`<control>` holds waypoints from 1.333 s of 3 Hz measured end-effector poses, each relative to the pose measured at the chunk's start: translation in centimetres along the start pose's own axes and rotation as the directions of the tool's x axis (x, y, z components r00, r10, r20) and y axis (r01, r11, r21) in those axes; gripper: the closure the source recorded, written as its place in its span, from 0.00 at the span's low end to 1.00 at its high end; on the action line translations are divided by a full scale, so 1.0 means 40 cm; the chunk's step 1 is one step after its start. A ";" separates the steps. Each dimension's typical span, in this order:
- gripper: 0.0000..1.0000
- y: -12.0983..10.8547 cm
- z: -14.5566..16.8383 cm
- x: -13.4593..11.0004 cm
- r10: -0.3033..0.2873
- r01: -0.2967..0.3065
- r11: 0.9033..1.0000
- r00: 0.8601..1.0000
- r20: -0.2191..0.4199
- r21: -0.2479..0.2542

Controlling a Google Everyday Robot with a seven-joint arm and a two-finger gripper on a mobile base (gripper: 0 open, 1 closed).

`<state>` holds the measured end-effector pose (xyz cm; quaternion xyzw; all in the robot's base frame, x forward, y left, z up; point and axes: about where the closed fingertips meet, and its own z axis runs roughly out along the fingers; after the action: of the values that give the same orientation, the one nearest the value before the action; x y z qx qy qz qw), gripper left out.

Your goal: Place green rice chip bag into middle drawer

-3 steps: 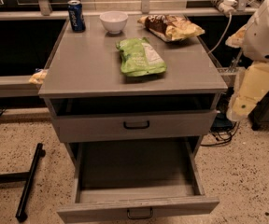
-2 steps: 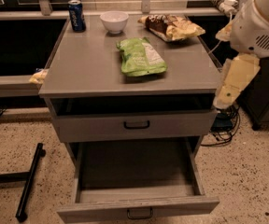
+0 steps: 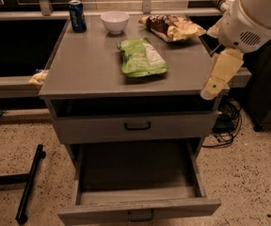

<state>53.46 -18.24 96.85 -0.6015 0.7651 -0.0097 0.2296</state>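
1. Gripper (image 3: pixel 216 79) – hanging off the right edge of the cabinet top (image 3: pixel 83 65), just past the front right corner, well above the surface, tip pointing down. It carries nothing. It is wide open.
2. Green chip bag (image 3: pixel 141 58) lies flat on the cabinet top, about the middle, white label up, untouched. It is well apart from the gripper, to the gripper's left.
3. Middle drawer (image 3: pixel 140 206) – the lowest one – is pulled well out, and I see nothing in it. The closed drawer front (image 3: pixel 135 125) above it, with the black handle, is not the target.
4. Other things at the back of the top: a soda can (image 3: pixel 77 15), a white bowl (image 3: pixel 115 21), and a yellow-and-brown chip bag (image 3: pixel 173 27). All are clear of the green one.
5. Step in hand, as I judge it: the reach toward the bag. The pick has not begun.
6. Next move calls for the arm to swing in over the top and come down on the bag's middle or edge. The crinkly pouch lies flat and may slide or buckle, so a firm pinch is needed.
7. After that: lift, carry forward past the front edge, and lower into the open drawer.
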 end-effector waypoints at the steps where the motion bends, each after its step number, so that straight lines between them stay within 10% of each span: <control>1: 0.00 -0.012 0.003 0.008 0.025 -0.026 1.000 1.000 0.019 0.016; 4: 0.00 -0.187 0.118 -0.100 0.101 -0.122 0.990 0.968 0.231 0.076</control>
<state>62.70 -15.37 96.16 -0.5437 0.7653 0.0377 0.3424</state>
